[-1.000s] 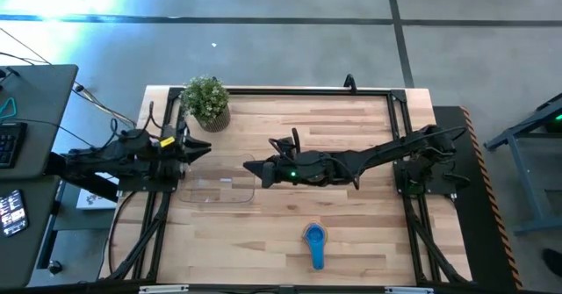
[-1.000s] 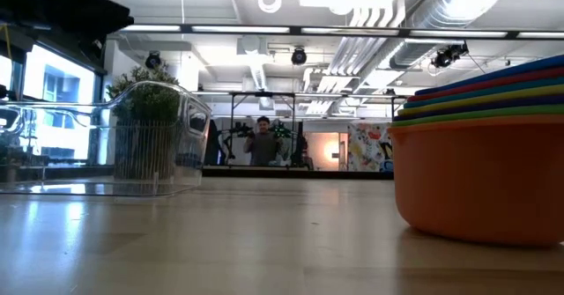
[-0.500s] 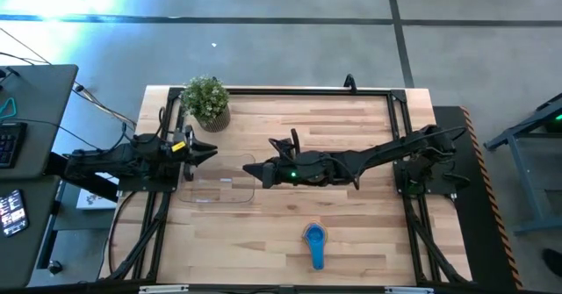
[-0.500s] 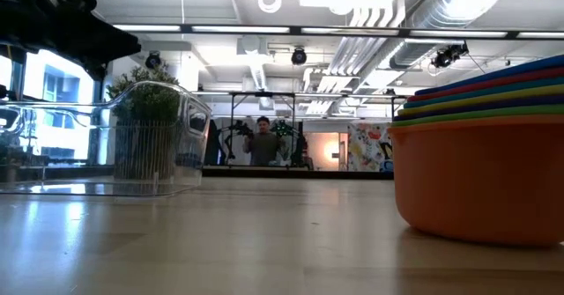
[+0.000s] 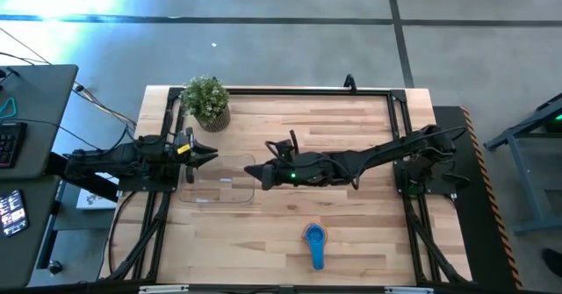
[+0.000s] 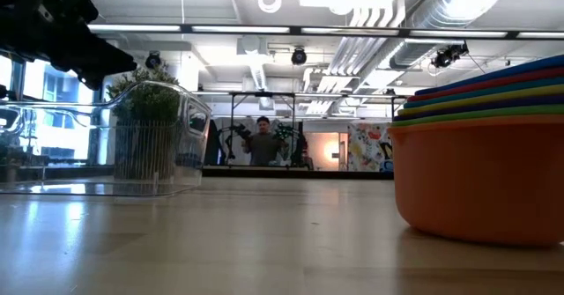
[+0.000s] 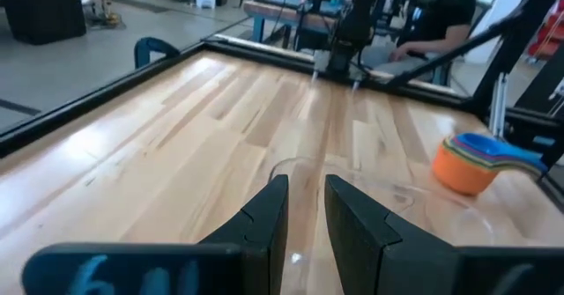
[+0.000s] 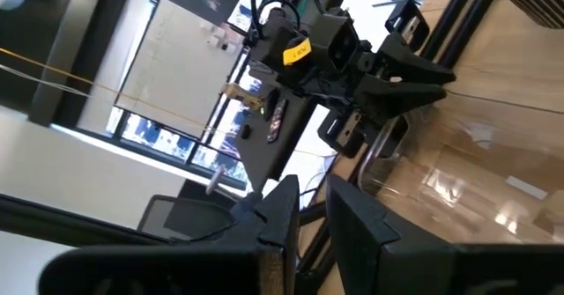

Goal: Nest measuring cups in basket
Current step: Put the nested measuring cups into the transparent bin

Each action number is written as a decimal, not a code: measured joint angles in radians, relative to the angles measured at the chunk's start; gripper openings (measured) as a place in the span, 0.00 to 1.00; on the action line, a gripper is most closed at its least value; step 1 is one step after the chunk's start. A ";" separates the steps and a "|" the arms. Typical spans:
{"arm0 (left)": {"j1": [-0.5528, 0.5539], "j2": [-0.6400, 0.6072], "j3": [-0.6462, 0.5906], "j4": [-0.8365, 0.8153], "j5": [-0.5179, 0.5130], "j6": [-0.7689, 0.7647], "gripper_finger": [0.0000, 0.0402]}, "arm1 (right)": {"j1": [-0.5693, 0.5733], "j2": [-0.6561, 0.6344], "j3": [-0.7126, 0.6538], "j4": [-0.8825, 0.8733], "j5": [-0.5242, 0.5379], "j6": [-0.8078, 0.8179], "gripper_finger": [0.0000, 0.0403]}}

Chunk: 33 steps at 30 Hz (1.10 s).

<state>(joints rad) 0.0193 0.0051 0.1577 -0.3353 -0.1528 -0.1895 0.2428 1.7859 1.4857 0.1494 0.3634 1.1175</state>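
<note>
The measuring cups stand nested in one stack near the table's front edge, a blue one on top and an orange one resting on the wood; the stack also shows in the left wrist view. The basket, a clear shallow bin, rests flat on the table's left half. My left gripper hovers at the basket's left far corner, pointing nearly level, with a narrow gap between its fingers and nothing in it. My right gripper hangs over the basket's right end, also narrowly open and without a load.
A small potted plant stands at the far left, behind the basket. A black frame rail runs around the table. Bare wood lies between the basket and the cups. A person stands far off in the room.
My left gripper has come down and a little toward the basket, tipping slightly downward; in the low view it has sunk into the picture's upper left. Its finger gap looks unchanged. The basket and the cups have stayed in place.
</note>
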 joint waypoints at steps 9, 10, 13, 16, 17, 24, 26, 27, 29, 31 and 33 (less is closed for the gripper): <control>0.000 0.000 0.000 -0.004 -0.010 0.057 0.17 | 0.000 -0.011 0.000 -0.016 0.002 -0.048 0.13; 0.000 0.000 0.000 -0.004 -0.028 0.087 0.17 | 0.000 -0.016 0.000 -0.018 0.003 -0.055 0.13; 0.000 0.000 0.000 -0.009 -0.133 0.165 0.17 | 0.000 -0.022 0.000 -0.017 0.003 -0.071 0.13; 0.000 0.001 0.000 -0.011 -0.285 0.174 0.17 | 0.002 -0.024 0.000 -0.020 0.002 -0.072 0.13; 0.000 0.001 0.000 -0.012 -0.324 0.172 0.17 | 0.002 -0.026 0.000 -0.019 0.002 -0.072 0.13; 0.000 0.001 0.000 -0.011 -0.424 0.124 0.17 | 0.010 -0.027 0.000 -0.018 0.002 -0.071 0.13; 0.000 0.001 0.000 -0.012 -0.429 0.110 0.17 | 0.013 -0.027 0.000 -0.019 0.002 -0.071 0.13; 0.000 0.001 0.000 -0.012 -0.430 0.102 0.17 | 0.014 -0.027 0.000 -0.018 0.002 -0.071 0.13; 0.000 0.001 0.000 -0.012 -0.431 0.087 0.17 | 0.018 -0.027 0.000 -0.018 0.001 -0.070 0.13; 0.000 0.001 0.000 -0.012 -0.433 0.073 0.17 | 0.020 -0.027 0.000 -0.018 0.001 -0.069 0.13; 0.000 0.001 0.000 -0.012 -0.433 0.049 0.17 | 0.022 -0.027 0.000 -0.018 0.000 -0.064 0.13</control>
<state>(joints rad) 0.0196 0.0059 0.1577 -0.3471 -0.5861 -0.1402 0.2646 1.7584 1.4853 0.1314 0.3635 1.0534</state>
